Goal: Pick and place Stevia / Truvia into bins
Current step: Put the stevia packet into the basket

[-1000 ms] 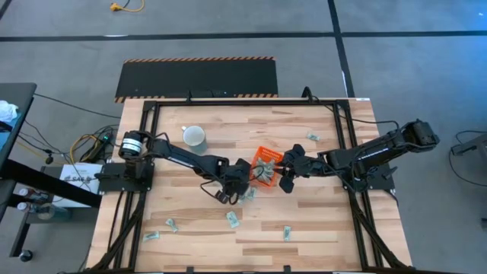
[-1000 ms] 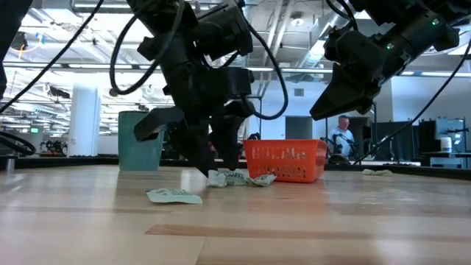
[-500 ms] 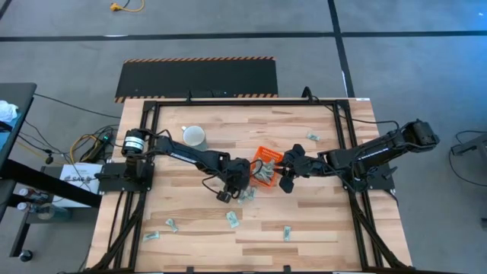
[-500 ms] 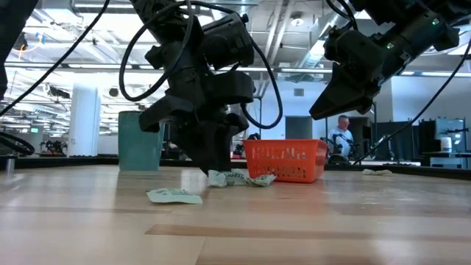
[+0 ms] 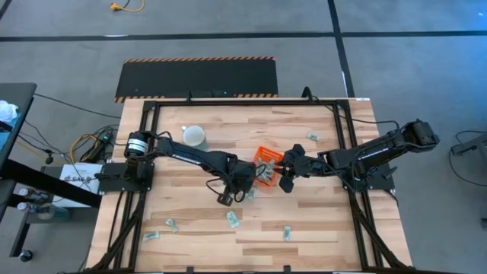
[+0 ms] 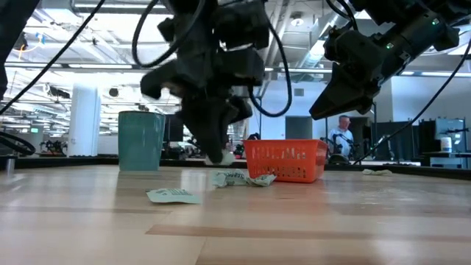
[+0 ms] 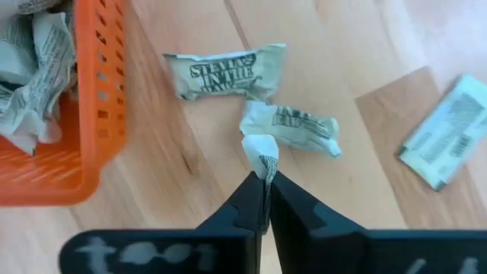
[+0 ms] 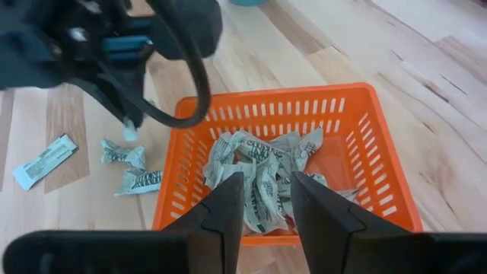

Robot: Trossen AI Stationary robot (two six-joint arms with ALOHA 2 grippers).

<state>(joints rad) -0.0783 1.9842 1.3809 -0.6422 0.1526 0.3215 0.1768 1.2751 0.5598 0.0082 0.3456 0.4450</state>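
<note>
Several crumpled pale Stevia sachets lie in the orange bin point(image 5: 266, 164) at the table's middle. My left gripper point(image 7: 264, 199) hangs just off the bin's near-left corner, shut on one sachet point(image 7: 261, 152) and raised above the table. Two more sachets point(image 7: 225, 71) point(image 7: 293, 125) lie flat on the wood under it, beside the bin's wall point(image 7: 95, 91). My right gripper point(image 8: 266, 204) hovers open over the bin point(image 8: 281, 114), with nothing between its fingers. My left gripper pinches one end of the small crumpled sachet point(image 7: 263, 169) between its two fingertips. The fingers come from above, pointing down. The rest of the sachet sticks out below the tips, and it hangs clear of the table point(image 6: 221, 156).
A pale blue mug point(image 5: 195, 137) stands at the far left of the bin. Loose sachets lie toward the table's near edge point(image 5: 232, 219) point(image 5: 287, 232) point(image 5: 171, 224) and one at the far right point(image 5: 312, 137). A person shows in the room behind point(image 6: 340, 132).
My left gripper has shut on a sachet lying beside the bin and has gone up with it, so that the sachet is now lifted clear of the table. The two neighbouring sachets have stayed on the wood.
</note>
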